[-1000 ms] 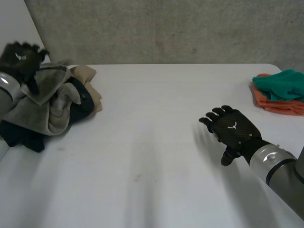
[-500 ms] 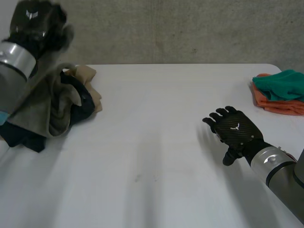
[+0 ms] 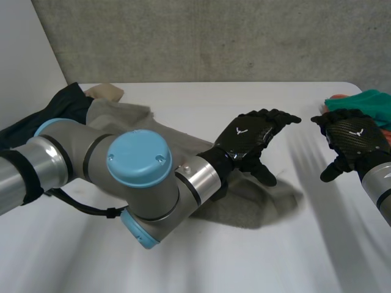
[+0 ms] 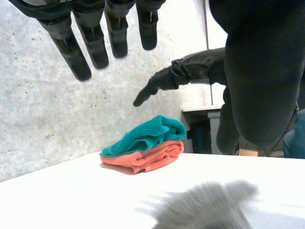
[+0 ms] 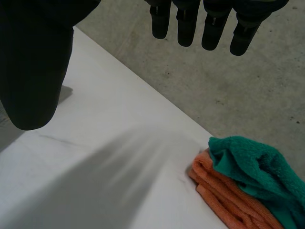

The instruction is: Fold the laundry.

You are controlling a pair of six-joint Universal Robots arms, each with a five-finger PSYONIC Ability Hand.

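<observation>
Above a grey towel (image 3: 269,204), left hand (image 3: 247,137) with fingers straight, empty. Beside it, right hand (image 3: 353,135) likewise spread, near teal towel (image 5: 248,162) atop orange towel (image 5: 224,191).

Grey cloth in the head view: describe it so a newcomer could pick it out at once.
On the white table, look mid-table beneath the left hand. The grey cloth lies spread loose there, the only grey piece: the far-right stack is folded teal over orange, the far-left heap dark and beige.
</observation>
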